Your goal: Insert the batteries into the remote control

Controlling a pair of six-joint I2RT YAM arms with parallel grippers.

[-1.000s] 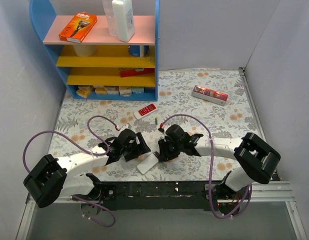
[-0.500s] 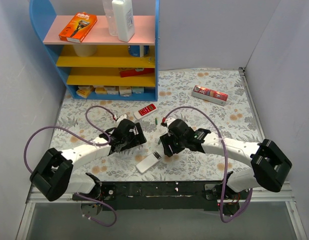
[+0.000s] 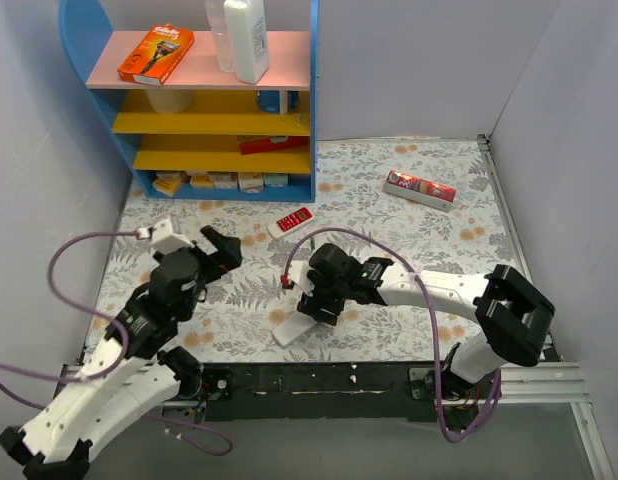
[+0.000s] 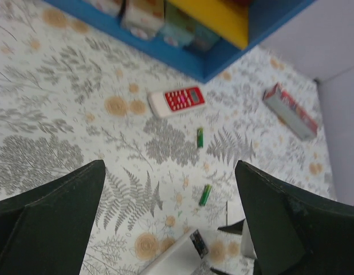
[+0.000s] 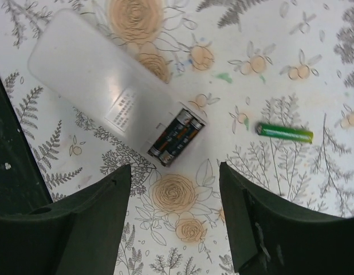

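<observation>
Judging from how things lie, the step in hand is fetching a loose cell and seating it in the small white-grey oblong plastic remote control (image 5: 91,74). It lies back-up on the floral-patterned worktop (image 5: 183,240) near the front edge, its battery bay (image 5: 176,136) uncovered at the end facing the right hand (image 5: 172,175). That hand hangs just above the bay end, fingers moderately parted and holding nothing. The left hand (image 4: 170,172) stands well away on the left side, spread fully wide and also empty. One slim green cylindrical battery (image 5: 284,132) lies near the remote's open end, and the left wrist view shows a second green battery (image 4: 200,137) further out, near the red remote with white buttons (image 4: 178,100). The bay looks dark with a glint inside; whether cells already sit there I cannot tell. To do this well, the right hand should take the nearer battery across its middle, keep it level, match its flat end to the spring side and press it down. The remote looks light and loose, so it will likely skid unless the left hand steadies it.
</observation>
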